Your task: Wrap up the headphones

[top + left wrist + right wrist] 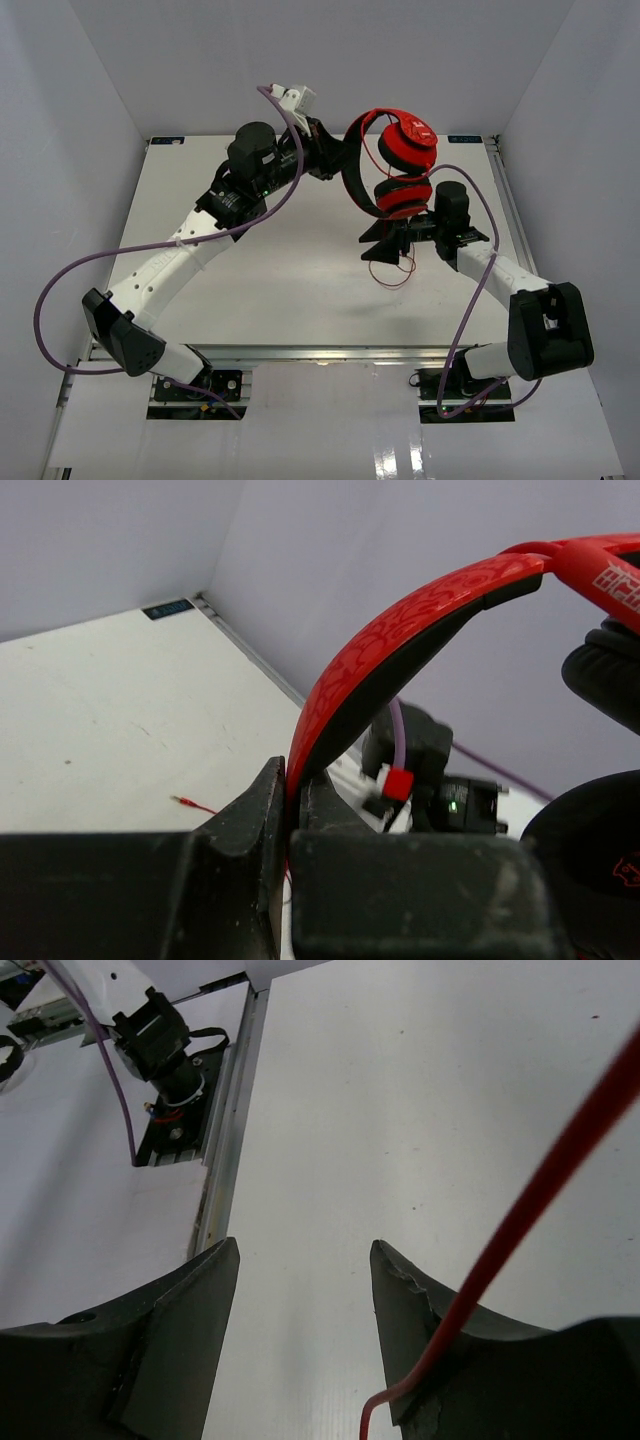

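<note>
right tool (305, 1250): mine, jaws standing apart, nothing between them; sits over the table (280, 270), on the near side of the earcups.
cable (540, 1200): thin, red, crosses in front of one finger of my right tool in the wrist view; can't tell if it touches. A slack loop shows just beside that tool in the top view.
headphones (405, 150): red over-ear, held up off the table towards its far side, one earcup nearer, one farther.
left tool (295, 790): clamped on the red headband (400, 640), band wedged between my fingers.
</note>
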Tool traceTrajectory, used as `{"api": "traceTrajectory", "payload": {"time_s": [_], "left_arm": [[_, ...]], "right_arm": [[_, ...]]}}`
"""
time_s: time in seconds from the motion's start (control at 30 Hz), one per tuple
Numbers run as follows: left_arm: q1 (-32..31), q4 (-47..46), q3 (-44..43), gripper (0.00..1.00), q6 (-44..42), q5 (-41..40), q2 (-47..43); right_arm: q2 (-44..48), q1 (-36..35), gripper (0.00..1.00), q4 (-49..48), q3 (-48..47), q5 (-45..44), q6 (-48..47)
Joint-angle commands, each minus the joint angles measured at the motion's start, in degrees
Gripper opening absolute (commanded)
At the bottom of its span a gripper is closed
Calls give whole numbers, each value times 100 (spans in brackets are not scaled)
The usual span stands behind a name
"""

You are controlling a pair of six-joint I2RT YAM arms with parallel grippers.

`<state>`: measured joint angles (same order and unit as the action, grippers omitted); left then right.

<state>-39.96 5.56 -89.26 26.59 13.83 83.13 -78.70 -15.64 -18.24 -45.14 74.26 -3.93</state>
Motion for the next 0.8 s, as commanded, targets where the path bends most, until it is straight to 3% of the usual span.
{"api": "traceTrajectory", "payload": {"time_s": [0.0,0.07,0.27,0.37,0.47,0.5,0.6,0.77], "left_arm": [[15,-486,-434,0,446,-1663,-397],[29,-496,-571,0,518,-2065,-361],[140,-172,-1094,0,488,-3331,-286],[267,-317,-998,0,27,-4117,-362],[546,-567,-639,0,-177,-4476,-525],[659,-648,-532,0,-220,-4520,-537],[863,-592,-368,0,-314,-4594,-471],[964,-718,408,0,-1068,-4776,-244]], "right_arm": [[68,-329,62,-530,559,592,-376],[167,-610,62,-302,680,609,-745],[348,-1051,54,1622,520,394,-2640],[522,-1135,38,2153,501,175,-3006],[747,-1266,15,2476,480,-211,-3157],[841,-1330,8,2568,460,-444,-3152],[1133,-1596,8,2902,198,-1570,-3197],[1563,-2046,8,4244,-798,-3924,-3876]]}}
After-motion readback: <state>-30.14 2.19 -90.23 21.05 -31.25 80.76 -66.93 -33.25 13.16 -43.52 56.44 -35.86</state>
